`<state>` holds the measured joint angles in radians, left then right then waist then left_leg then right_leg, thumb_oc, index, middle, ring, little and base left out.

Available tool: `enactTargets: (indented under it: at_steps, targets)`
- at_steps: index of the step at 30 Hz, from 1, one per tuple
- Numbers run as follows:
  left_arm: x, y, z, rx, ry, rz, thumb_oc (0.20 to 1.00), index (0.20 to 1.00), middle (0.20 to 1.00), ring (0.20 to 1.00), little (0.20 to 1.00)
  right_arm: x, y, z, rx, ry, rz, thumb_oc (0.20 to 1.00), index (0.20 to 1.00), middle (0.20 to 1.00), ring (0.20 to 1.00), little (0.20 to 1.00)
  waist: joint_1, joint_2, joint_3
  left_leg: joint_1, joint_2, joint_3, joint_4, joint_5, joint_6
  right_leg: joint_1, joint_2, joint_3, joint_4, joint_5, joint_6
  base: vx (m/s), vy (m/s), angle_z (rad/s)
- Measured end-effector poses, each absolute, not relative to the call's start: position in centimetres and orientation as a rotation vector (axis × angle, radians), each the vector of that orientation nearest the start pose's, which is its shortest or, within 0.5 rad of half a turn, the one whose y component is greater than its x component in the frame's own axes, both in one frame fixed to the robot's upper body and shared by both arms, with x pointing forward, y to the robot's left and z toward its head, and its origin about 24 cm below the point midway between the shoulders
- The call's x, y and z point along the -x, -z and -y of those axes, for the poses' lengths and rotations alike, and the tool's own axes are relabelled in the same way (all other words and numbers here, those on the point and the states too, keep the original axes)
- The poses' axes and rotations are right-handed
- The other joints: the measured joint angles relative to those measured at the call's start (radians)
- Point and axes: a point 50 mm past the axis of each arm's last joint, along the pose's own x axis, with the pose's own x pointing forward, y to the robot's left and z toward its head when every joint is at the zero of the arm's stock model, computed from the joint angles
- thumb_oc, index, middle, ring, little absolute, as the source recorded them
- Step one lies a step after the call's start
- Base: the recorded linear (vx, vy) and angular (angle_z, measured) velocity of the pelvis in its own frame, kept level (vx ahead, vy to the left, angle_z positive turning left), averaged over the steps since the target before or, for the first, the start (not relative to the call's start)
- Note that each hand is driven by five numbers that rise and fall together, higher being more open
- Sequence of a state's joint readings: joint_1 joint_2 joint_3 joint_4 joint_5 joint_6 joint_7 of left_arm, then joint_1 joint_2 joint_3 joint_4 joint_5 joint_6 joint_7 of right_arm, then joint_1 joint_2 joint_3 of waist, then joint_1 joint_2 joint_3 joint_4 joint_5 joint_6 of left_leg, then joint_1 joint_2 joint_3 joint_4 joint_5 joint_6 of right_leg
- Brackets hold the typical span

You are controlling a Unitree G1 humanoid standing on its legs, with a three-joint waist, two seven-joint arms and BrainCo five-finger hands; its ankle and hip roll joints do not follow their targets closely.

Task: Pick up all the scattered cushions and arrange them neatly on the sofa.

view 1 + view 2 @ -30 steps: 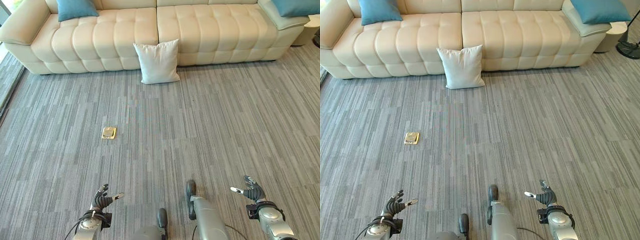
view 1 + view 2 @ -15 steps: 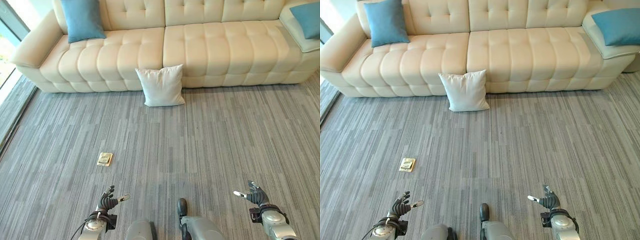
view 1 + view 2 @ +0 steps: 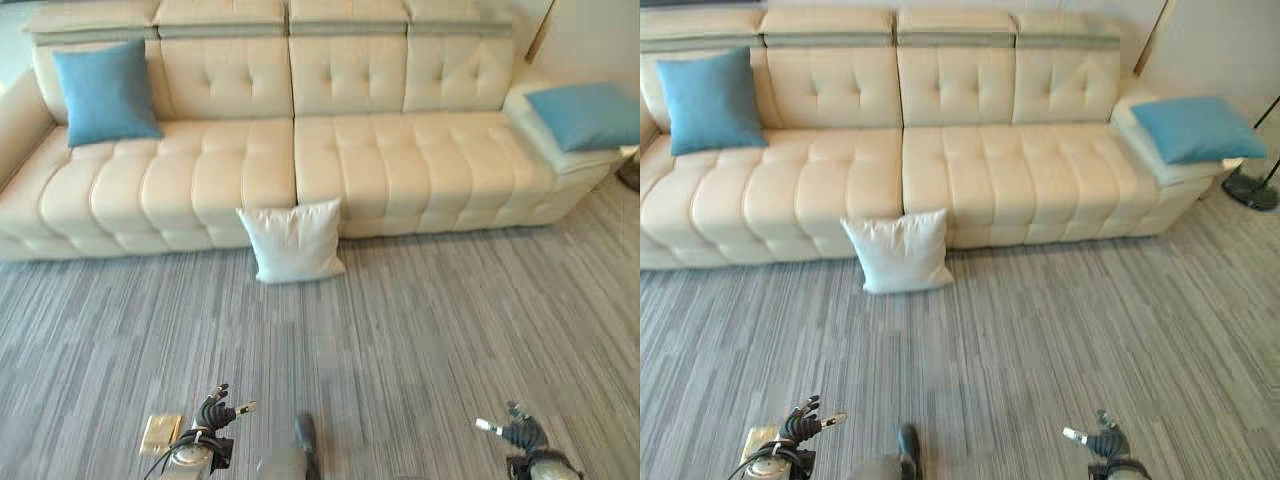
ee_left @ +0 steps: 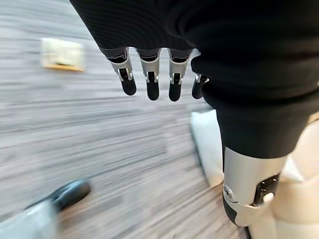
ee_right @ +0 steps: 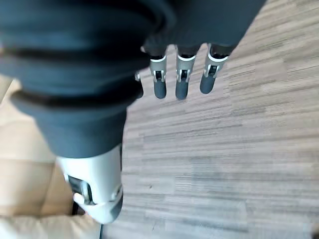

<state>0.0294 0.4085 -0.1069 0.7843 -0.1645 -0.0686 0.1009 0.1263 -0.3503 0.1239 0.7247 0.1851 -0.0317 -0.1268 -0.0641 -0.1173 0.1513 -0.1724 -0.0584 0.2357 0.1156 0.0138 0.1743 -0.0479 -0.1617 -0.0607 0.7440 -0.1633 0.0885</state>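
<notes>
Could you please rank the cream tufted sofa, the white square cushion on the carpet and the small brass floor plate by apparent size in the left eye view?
1. Cream tufted sofa
2. White square cushion
3. Small brass floor plate, smallest although it lies nearest the camera.

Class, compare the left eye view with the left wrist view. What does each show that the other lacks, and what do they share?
The left eye view alone has the two blue cushions, left cushion and right cushion, on the sofa's ends, plus the right hand. The left wrist view alone gives a close look at the left hand's fingers, straight and empty. Both show the white cushion on the carpet against the sofa, and the floor plate.
</notes>
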Motion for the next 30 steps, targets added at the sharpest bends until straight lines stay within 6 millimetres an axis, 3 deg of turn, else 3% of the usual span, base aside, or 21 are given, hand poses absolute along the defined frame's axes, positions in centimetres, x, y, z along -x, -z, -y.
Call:
enactTargets:
  at_steps: [1,3,4,5,6,7,8,9,11,12,13,16,17,19,20,21,22,23,24,28,30]
  targets:
    - [-17.6,9.3,-27.7,-0.322,-0.209,-0.726,1.000,1.000,1.000,1.000,1.000,-14.9,10.8,25.4,0.247,0.205,-0.784,1.000,1.000,1.000,1.000,1.000,0.000,0.002,0.004,0.021,-0.009,0.006,-0.005,0.004,-0.006,-0.041,-0.059,-0.060,0.070,0.001,-0.008,0.36,0.205,0.08]
    - [-18.3,9.0,-27.2,-0.318,-0.203,-0.700,1.000,1.000,1.000,1.000,1.000,-16.4,10.1,25.0,0.258,0.179,-0.732,1.000,1.000,1.000,1.000,1.000,0.016,0.042,0.032,0.094,-0.003,0.005,-0.024,-0.016,-0.006,-0.072,-0.095,-0.121,0.014,-0.004,-0.008,0.35,0.153,0.00]
    - [-18.7,8.9,-27.0,-0.310,-0.204,-0.686,1.000,1.000,1.000,1.000,1.000,-17.2,9.6,24.9,0.259,0.173,-0.703,1.000,1.000,1.000,1.000,1.000,0.022,0.074,0.047,0.137,-0.002,-0.011,-0.063,-0.021,-0.006,-0.113,-0.075,-0.116,-0.029,-0.009,0.001,0.66,0.162,0.11]
    - [-18.9,8.8,-26.8,-0.301,-0.212,-0.675,1.000,1.000,1.000,1.000,1.000,-18.0,9.1,24.9,0.259,0.172,-0.677,1.000,1.000,1.000,1.000,1.000,0.018,0.102,0.061,0.189,0.001,-0.035,-0.128,-0.029,-0.029,-0.190,-0.004,-0.099,-0.122,-0.017,0.007,0.53,0.099,0.26]
    - [-18.7,8.8,-26.9,-0.300,-0.214,-0.679,1.000,1.000,1.000,1.000,1.000,-18.1,9.0,24.9,0.259,0.170,-0.671,1.000,1.000,1.000,1.000,1.000,0.018,0.108,0.066,0.201,0.002,-0.038,-0.143,-0.029,-0.036,-0.216,0.013,-0.099,-0.169,-0.017,0.006,0.38,0.054,0.27]
    - [-18.5,9.2,-26.5,-0.289,-0.212,-0.690,1.000,1.000,1.000,1.000,1.000,-18.3,9.0,24.9,0.265,0.166,-0.669,1.000,1.000,1.000,1.000,1.000,0.015,0.108,0.072,0.212,-0.003,-0.043,-0.150,-0.049,-0.043,-0.255,0.039,-0.116,-0.253,-0.009,0.001,0.15,0.013,0.39]
    - [-17.8,9.6,-27.0,-0.300,-0.222,-0.729,1.000,1.000,1.000,1.000,1.000,-18.5,8.9,25.0,0.265,0.170,-0.668,1.000,1.000,1.000,1.000,1.000,0.015,0.097,0.092,0.239,-0.024,-0.032,-0.157,-0.023,-0.054,-0.302,0.053,-0.138,-0.411,0.042,-0.016,0.60,-0.007,0.64]
    - [-17.2,9.9,-26.9,-0.299,-0.217,-0.744,1.000,1.000,1.000,1.000,1.000,-18.0,9.2,25.2,0.267,0.178,-0.687,1.000,1.000,1.000,1.000,1.000,0.000,0.087,0.095,0.268,-0.038,-0.040,-0.167,-0.040,-0.051,-0.331,0.051,-0.141,-0.409,0.089,-0.039,0.61,-0.007,0.68]
    - [-16.5,10.3,-27.0,-0.288,-0.237,-0.765,1.000,1.000,1.000,1.000,1.000,-17.4,9.6,25.2,0.265,0.178,-0.713,1.000,1.000,1.000,1.000,1.000,-0.013,0.078,0.092,0.298,-0.042,-0.069,-0.166,-0.097,-0.091,-0.338,0.079,-0.117,-0.533,0.137,0.026,0.51,-0.063,0.39]
    - [-16.0,10.6,-27.2,-0.284,-0.246,-0.789,1.000,1.000,1.000,1.000,1.000,-17.3,9.7,25.3,0.266,0.183,-0.717,1.000,1.000,1.000,1.000,1.000,-0.015,0.056,0.094,0.322,-0.053,-0.064,-0.165,-0.098,-0.079,-0.353,0.083,-0.123,-0.691,0.191,0.033,0.44,-0.085,0.22]
    - [-16.0,10.7,-27.1,-0.282,-0.245,-0.793,1.000,1.000,1.000,1.000,1.000,-17.8,9.5,25.4,0.265,0.187,-0.705,1.000,1.000,1.000,1.000,1.000,-0.016,0.046,0.094,0.340,-0.054,-0.064,-0.172,-0.105,-0.076,-0.357,0.081,-0.137,-0.711,0.203,0.027,0.64,-0.173,0.39]
    - [-15.9,10.9,-26.4,-0.266,-0.230,-0.795,1.000,1.000,1.000,1.000,1.000,-16.4,10.1,25.9,0.262,0.206,-0.752,1.000,1.000,1.000,1.000,1.000,-0.055,0.050,0.097,0.450,-0.043,-0.152,-0.170,-0.179,-0.130,-0.302,0.069,-0.123,-0.658,0.213,0.005,0.41,-0.168,0.59]
    - [-15.9,11.1,-26.0,-0.264,-0.219,-0.798,1.000,1.000,1.000,1.000,1.000,-16.1,10.2,26.2,0.262,0.214,-0.762,1.000,1.000,1.000,1.000,1.000,-0.058,0.058,0.100,0.478,-0.028,-0.154,-0.152,-0.194,-0.155,-0.282,0.075,-0.114,-0.641,0.278,-0.033,0.52,-0.319,0.50]
    - [-16.0,11.2,-25.4,-0.252,-0.206,-0.797,1.000,1.000,1.000,1.000,1.000,-16.3,9.9,26.8,0.276,0.224,-0.757,1.000,1.000,1.000,1.000,1.000,-0.067,0.086,0.096,0.442,0.010,-0.149,0.007,-0.217,-0.196,-0.247,0.101,-0.107,-0.620,0.315,-0.062,0.37,-0.285,0.14]
    - [-16.0,11.4,-25.0,-0.238,-0.205,-0.799,1.000,1.000,1.000,1.000,1.000,-17.1,9.5,27.1,0.288,0.226,-0.736,1.000,1.000,1.000,1.000,1.000,-0.062,0.099,0.096,0.395,0.029,-0.137,0.158,-0.212,-0.204,-0.209,0.125,-0.111,-0.624,0.309,-0.122,0.27,-0.203,-0.06]
    - [-16.0,11.4,-24.8,-0.234,-0.198,-0.800,1.000,1.000,1.000,1.000,1.000,-17.2,9.3,27.4,0.296,0.229,-0.731,1.000,1.000,1.000,1.000,1.000,-0.063,0.106,0.095,0.348,0.043,-0.127,0.285,-0.215,-0.214,-0.189,0.127,-0.105,-0.630,0.318,-0.143,0.17,-0.132,-0.32]
    - [-15.7,11.6,-24.5,-0.223,-0.197,-0.808,1.000,1.000,1.000,1.000,1.000,-18.0,8.7,27.9,0.315,0.231,-0.705,1.000,1.000,1.000,1.000,1.000,-0.052,0.125,0.087,0.271,0.070,-0.114,0.465,-0.163,-0.238,-0.159,0.160,-0.084,-0.638,0.269,-0.192,0.20,-0.102,-0.46]
    - [-15.8,11.6,-24.5,-0.223,-0.195,-0.805,1.000,1.000,1.000,1.000,1.000,-18.5,8.3,28.1,0.323,0.234,-0.689,1.000,1.000,1.000,1.000,1.000,-0.045,0.125,0.087,0.237,0.090,-0.108,0.550,-0.155,-0.255,-0.144,0.172,-0.077,-0.647,0.292,-0.193,0.21,-0.068,-0.56]
    - [-16.2,11.3,-24.7,-0.228,-0.198,-0.792,1.000,1.000,1.000,1.000,1.000,-19.1,7.8,28.2,0.328,0.234,-0.665,1.000,1.000,1.000,1.000,1.000,-0.042,0.117,0.089,0.186,0.096,-0.117,0.559,-0.172,-0.272,-0.105,0.178,-0.062,-0.668,0.270,-0.211,0.31,-0.063,-0.29]
    - [-17.0,11.0,-24.6,-0.229,-0.185,-0.765,1.000,1.000,1.000,1.000,1.000,-18.8,7.9,28.5,0.337,0.242,-0.677,1.000,1.000,1.000,1.000,1.000,-0.038,0.081,0.101,0.093,0.128,-0.079,0.365,-0.177,-0.263,-0.013,0.175,-0.038,-0.723,0.251,-0.197,0.28,0.055,-0.24]
    - [-17.2,10.8,-24.7,-0.232,-0.185,-0.757,1.000,1.000,1.000,1.000,1.000,-18.4,8.3,28.6,0.341,0.251,-0.699,1.000,1.000,1.000,1.000,1.000,-0.036,0.074,0.104,0.066,0.160,-0.061,0.105,-0.122,-0.278,0.032,0.182,-0.029,-0.767,0.255,-0.187,0.15,0.082,-0.20]
